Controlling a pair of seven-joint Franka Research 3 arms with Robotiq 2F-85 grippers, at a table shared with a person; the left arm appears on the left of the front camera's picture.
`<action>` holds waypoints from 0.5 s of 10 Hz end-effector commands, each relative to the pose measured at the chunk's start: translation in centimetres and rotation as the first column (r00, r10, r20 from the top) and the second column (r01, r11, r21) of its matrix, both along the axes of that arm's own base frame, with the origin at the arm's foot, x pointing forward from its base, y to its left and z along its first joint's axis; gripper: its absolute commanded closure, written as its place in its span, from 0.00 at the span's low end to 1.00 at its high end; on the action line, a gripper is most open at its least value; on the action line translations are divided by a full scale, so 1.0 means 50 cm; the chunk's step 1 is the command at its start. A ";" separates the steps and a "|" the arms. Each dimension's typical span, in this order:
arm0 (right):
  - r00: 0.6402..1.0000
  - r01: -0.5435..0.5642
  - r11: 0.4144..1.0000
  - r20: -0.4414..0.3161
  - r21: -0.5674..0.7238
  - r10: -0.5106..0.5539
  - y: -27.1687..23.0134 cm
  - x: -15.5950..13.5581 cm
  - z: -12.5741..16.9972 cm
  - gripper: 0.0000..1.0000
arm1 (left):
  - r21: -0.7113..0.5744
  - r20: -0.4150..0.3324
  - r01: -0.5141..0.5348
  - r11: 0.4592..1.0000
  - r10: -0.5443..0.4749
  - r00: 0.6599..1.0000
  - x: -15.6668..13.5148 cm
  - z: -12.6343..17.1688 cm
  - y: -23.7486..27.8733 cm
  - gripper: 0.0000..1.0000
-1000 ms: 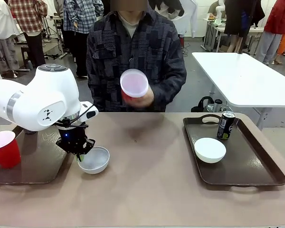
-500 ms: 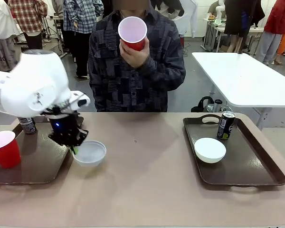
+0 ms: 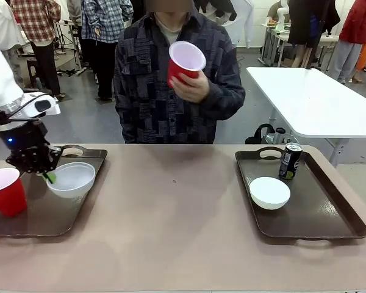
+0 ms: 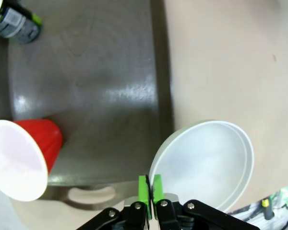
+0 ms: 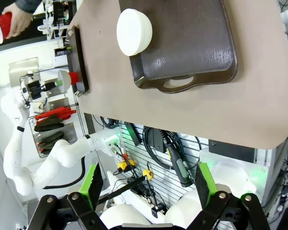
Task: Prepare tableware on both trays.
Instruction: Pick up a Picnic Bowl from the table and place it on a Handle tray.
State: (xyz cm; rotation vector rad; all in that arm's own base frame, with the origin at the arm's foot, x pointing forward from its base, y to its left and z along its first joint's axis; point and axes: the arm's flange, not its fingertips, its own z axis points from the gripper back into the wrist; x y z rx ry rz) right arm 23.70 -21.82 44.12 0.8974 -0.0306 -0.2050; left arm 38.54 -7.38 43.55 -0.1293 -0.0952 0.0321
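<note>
Right now the left gripper (image 3: 49, 176) is pinched shut on the rim of a white bowl (image 3: 72, 179), holding it over the right end of the left tray (image 3: 43, 221), where a red cup (image 3: 5, 191) and a can (image 4: 15, 23) already sit. This looks like the placing step: next, lower the bowl onto bare tray floor and let go. The right gripper (image 5: 147, 184) hangs wide open, off to the side of the right tray (image 3: 329, 215) (which has its bowl (image 3: 269, 192) and can (image 3: 290, 161)). A person's hand (image 3: 192, 85) holds the second cup (image 3: 184, 61).

White bowl (image 3: 71, 179), red cup (image 3: 5, 191), dark brown tray (image 3: 43, 217), green-padded black claw (image 4: 150, 188)
</note>
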 end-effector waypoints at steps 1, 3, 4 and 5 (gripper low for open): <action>1.000 -0.003 1.000 0.012 0.008 0.003 0.002 -0.004 0.000 0.00 | -0.010 -0.001 -0.002 1.000 0.002 1.000 0.006 -0.038 0.026 1.00; 1.000 -0.003 1.000 0.012 0.008 0.003 0.002 -0.004 0.000 0.00 | -0.015 0.022 0.005 1.000 -0.005 1.000 0.004 -0.054 0.033 1.00; 1.000 -0.003 1.000 0.012 0.008 0.003 0.002 -0.004 0.000 0.00 | 0.000 -0.023 -0.025 1.000 0.025 0.999 -0.001 -0.035 0.031 1.00; 1.000 -0.003 1.000 0.012 0.008 0.003 0.002 -0.004 0.000 0.00 | 0.000 -0.023 -0.025 1.000 0.025 0.999 -0.001 -0.035 0.031 1.00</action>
